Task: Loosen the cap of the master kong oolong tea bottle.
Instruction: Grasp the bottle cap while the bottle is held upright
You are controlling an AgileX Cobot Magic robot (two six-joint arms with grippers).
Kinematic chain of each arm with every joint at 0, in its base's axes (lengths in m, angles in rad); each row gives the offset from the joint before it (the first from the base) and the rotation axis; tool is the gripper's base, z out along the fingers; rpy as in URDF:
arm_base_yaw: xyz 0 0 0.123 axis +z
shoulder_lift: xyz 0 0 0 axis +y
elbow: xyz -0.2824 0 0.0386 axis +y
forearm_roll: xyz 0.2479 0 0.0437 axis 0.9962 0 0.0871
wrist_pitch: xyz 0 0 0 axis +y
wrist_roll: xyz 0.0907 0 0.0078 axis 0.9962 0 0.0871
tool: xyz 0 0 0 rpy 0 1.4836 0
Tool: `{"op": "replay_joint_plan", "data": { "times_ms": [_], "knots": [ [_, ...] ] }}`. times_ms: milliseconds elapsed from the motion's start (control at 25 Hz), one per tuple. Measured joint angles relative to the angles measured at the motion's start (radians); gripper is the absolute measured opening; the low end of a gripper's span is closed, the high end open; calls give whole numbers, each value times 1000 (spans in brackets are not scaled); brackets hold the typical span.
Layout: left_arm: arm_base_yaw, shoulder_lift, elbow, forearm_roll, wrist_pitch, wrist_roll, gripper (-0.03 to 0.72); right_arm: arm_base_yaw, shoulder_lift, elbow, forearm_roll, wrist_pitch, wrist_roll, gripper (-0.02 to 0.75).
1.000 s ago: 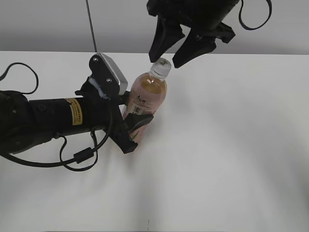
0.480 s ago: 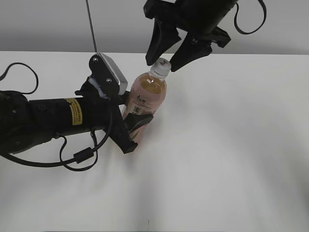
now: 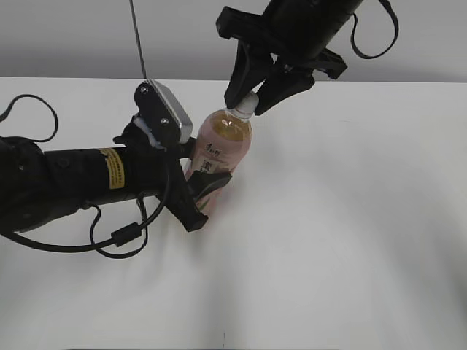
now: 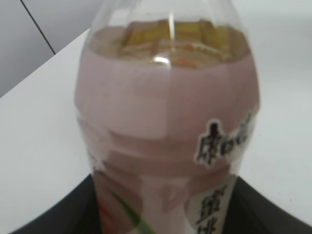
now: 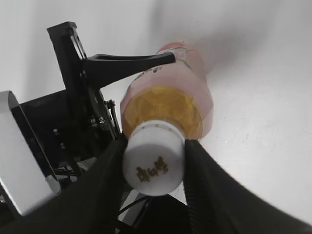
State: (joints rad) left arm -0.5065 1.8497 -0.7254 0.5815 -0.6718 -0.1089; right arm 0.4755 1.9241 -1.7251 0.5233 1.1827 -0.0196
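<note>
The white counter (image 3: pixel 350 219) carries one thing, the tea bottle (image 3: pixel 222 149), which stands slightly left of the middle in the exterior view, leaning a little, its long axis running up from the counter toward the far right.

The left arm (image 3: pixel 80 179) reaches in from the left side, and its left pincer (image 3: pixel 201 186) is clamped around the lower, labelled part of the bottle, one black finger across the front and the other behind. The left wrist view shows the pink label filling the frame with dark finger edges at both lower corners, which fits a firm hold.

The right arm (image 3: pixel 306 25) comes down from above and behind. Its right pincer (image 5: pixel 153 156) sits over the top of the bottle, so the cap (image 5: pixel 154 157) lies straight between the two fingers (image 5: pixel 105 190), along the bottle's own axis. In the right wrist view both fingers touch the ribbed sides of the cap, so it appears gripped. This arm is the nearer one to the cap, and the twist should turn about that leaning axis.
</note>
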Motion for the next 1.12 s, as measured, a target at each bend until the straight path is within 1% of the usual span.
{"op": "replay_joint_plan", "data": {
  "times_ms": [160,320,800,1120],
  "knots": [
    [0,0,0,0,0,0,381,0,0,0,-1,1,-36,286],
    [0,0,0,0,0,0,381,0,0,0,-3,7,-169,286],
    [0,0,0,0,0,1,380,0,0,0,-6,0,-677,285],
    [0,0,0,0,0,1,380,0,1,0,9,-8,-1104,285]
  ]
}}
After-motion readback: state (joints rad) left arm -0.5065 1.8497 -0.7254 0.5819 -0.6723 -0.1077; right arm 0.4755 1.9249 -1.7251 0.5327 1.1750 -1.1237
